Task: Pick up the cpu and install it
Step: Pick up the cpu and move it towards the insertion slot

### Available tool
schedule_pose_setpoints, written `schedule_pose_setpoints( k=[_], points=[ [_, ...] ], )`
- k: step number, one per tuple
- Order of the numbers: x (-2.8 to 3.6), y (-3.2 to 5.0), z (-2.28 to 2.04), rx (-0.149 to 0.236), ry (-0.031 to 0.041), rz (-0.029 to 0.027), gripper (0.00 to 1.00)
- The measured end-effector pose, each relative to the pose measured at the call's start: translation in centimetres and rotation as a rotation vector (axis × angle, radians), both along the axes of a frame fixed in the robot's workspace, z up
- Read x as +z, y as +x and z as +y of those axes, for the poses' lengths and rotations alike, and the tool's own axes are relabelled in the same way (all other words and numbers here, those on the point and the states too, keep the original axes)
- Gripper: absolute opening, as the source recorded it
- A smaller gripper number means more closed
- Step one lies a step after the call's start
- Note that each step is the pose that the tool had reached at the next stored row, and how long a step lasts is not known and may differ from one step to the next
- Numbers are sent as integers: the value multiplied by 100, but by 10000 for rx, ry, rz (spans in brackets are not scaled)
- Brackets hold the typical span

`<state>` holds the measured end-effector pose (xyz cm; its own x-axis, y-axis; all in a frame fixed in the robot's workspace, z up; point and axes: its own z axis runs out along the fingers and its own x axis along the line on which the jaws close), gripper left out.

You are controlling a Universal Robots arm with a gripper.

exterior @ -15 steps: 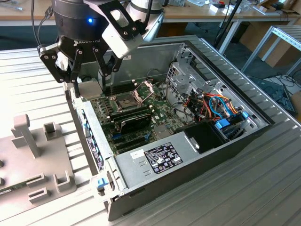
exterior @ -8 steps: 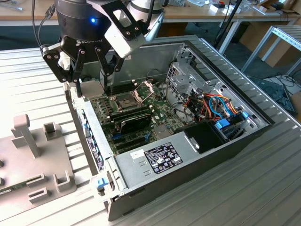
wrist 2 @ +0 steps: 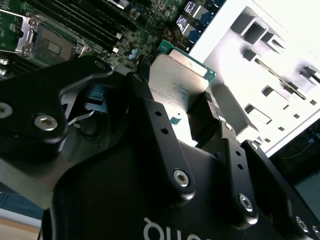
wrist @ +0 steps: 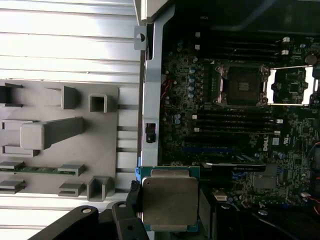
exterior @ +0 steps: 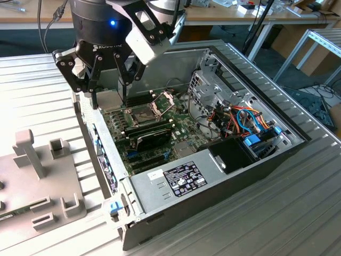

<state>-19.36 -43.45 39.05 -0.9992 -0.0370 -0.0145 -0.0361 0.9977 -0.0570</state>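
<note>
Holder: a grey moulded holder [exterior: 45, 176] with upright posts is lying on the ribbed table [exterior: 298, 213] at the exterior view's left, just beside the computer case [exterior: 256, 160].
Gripper: the gripper [exterior: 109, 104] is hanging above the case's wall on that side, over the edge of the green motherboard [exterior: 160, 136].
Fingers: the fingers [wrist 2: 145, 100] are pressing in on two opposite edges of the cpu [exterior: 109, 97], parted only by the chip's width.
Cpu: the chip is sitting between them, off the board; in both wrist views its dull metal top [wrist: 170, 202] is facing the camera, with a green rim showing around it.
Socket: the socket [exterior: 139, 114] is lying open on the motherboard, apart from the cpu, and its hinged frame [exterior: 164, 100] is standing raised just beside it.
Power supply: a silver box [exterior: 176, 178] is sitting along the case's near wall.
Cables: coloured cables [exterior: 250, 120] are bunching in the case toward the exterior view's right.
</note>
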Motion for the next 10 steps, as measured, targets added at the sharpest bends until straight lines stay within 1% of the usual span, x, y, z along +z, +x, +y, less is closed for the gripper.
schedule_pose_setpoints(
  k=[8, 10],
  points=[
    [0, 4, 0, 1, 0, 0, 55],
    [0, 17, 1, 3, 0, 0, 55]
  ],
)
